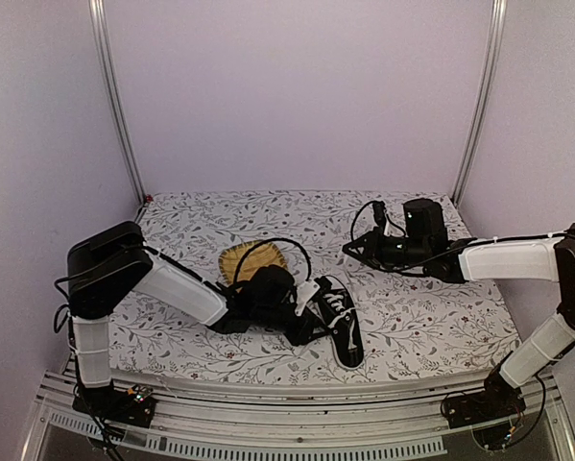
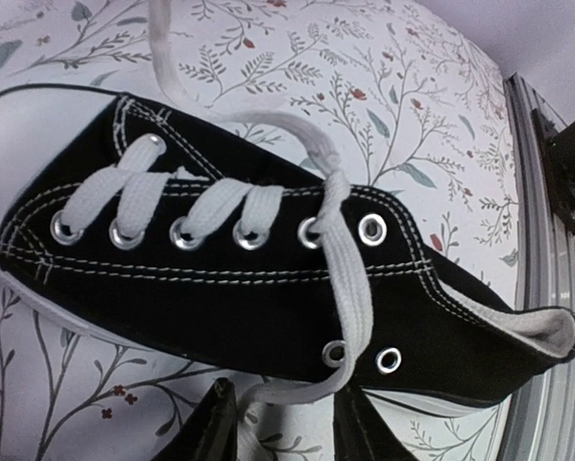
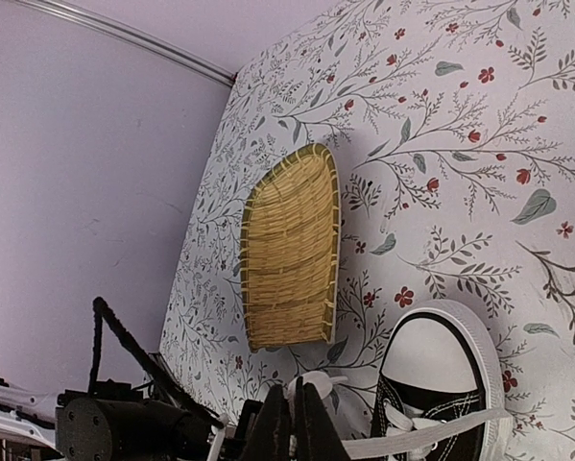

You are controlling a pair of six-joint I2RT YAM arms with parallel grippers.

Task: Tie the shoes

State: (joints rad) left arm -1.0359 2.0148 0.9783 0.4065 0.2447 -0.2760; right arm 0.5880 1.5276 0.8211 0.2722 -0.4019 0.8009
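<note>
one black sneaker (image 1: 343, 327), one woven mat (image 1: 250, 260)

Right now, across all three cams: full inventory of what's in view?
sneaker: 1, black canvas with white toe cap and sole edge, front-centre on the cloth
laces: white, threaded through the eyelets, untied, ends loose
woven mat: 1, yellow, on the cloth behind-left of the sneaker
floral cloth: 1, white with grey leaves and red flowers, covering the table
left arm: 1, white and black, reaching to the sneaker
right arm: 1, white and black, extended behind-right of the sneaker
left fingers: 2, black, apart, a lace strand lying between them
right fingers: 2, black, shut; a lace strand runs beside them, grip unclear
</note>
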